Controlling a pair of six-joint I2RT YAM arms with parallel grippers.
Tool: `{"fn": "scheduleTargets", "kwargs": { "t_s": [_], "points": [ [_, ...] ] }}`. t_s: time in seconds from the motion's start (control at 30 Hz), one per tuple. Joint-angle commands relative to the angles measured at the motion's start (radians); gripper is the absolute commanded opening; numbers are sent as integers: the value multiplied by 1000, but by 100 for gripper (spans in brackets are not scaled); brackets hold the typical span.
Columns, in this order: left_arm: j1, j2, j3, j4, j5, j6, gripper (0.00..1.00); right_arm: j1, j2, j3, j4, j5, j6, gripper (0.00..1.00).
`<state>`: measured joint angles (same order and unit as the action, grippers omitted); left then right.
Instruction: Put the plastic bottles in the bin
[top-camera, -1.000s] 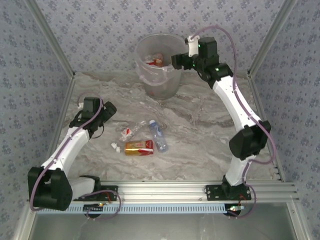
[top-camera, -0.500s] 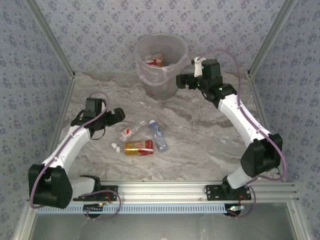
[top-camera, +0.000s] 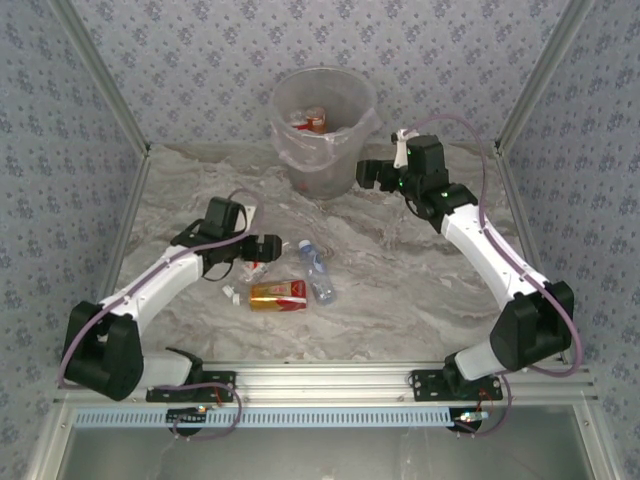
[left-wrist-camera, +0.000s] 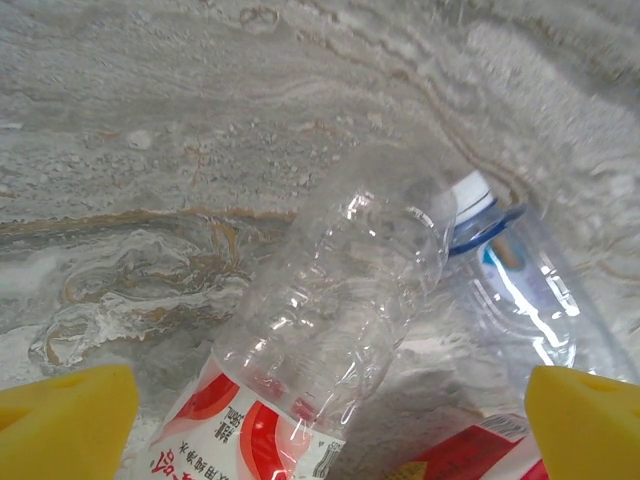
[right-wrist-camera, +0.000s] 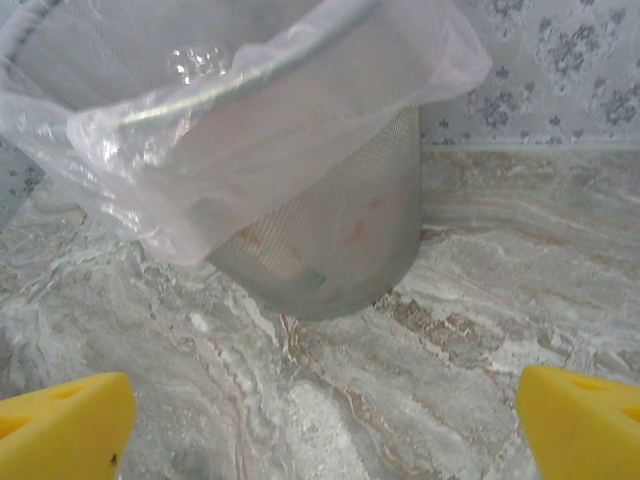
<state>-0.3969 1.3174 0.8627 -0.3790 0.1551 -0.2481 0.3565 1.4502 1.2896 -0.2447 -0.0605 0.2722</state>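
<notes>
From above, one round, tapered, translucent grey-white bin (top-camera: 335, 175) stands at the back of the marbled grey table (top-camera: 400, 290). Red-labelled plastic lies inside it, but how many bottles that makes cannot be told.

Three bottles lie together on the table in front of the left arm. They are a crushed clear bottle with a red-and-white label (top-camera: 257, 264), a clear bottle with a white cap and blue label (top-camera: 316, 270), and a gold-and-red bottle (top-camera: 278, 294) lying across the near side of both. A small white scrap (top-camera: 229, 293) lies just left of the gold one.

The left claw (top-camera: 268, 246) hangs over the crushed bottle. The right claw (top-camera: 363, 175) is just beside the bin's right wall, above the table. How far either is spread cannot be read from here.

The left wrist view settles that for its side. Two yellow fingertips (left-wrist-camera: 65, 420) sit at the bottom corners, spread wide and holding nothing. The crushed bottle lies between and beyond them, its bare clear end pointing away. The blue-labelled bottle's cap lies close against that end, and a red corner of the gold one shows at the bottom edge.

The right wrist view shows two yellow fingertips (right-wrist-camera: 60, 425) equally wide apart and empty. They face the bin's mesh-textured wall, and a thin clear liner (right-wrist-camera: 200, 150) is draped loosely over the rim.
</notes>
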Motion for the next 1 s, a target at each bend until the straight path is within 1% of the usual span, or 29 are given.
{"fn": "scheduleTargets", "kwargs": {
  "t_s": [0.0, 0.1, 0.2, 0.3, 0.57, 0.67, 0.77, 0.97],
  "points": [
    [-30, 30, 3, -13, -57, 81, 99, 8, -55, -43, 1, 13, 38, 100],
    [-58, 53, 12, -17, -64, 99, 99, 6, -71, -55, -10, 35, 36, 100],
    [-81, 99, 49, -47, -142, 113, 99, 7, -76, -56, -4, 35, 36, 100],
    [-95, 157, 94, -80, -181, 127, 99, 6, -78, -55, 7, 34, 37, 100],
    [-114, 268, 159, -106, -213, 128, 99, 7, -82, -61, 7, 42, 42, 100],
    [-134, 313, 187, -127, -256, 137, 99, 6, -83, -65, 4, 47, 44, 100],
    [-161, 359, 222, -150, -324, 161, 98, 7, -83, -64, 4, 49, 47, 100],
    [-164, 408, 249, -149, -372, 201, 98, 8, -86, -61, 1, 50, 54, 100]
  ]
}}
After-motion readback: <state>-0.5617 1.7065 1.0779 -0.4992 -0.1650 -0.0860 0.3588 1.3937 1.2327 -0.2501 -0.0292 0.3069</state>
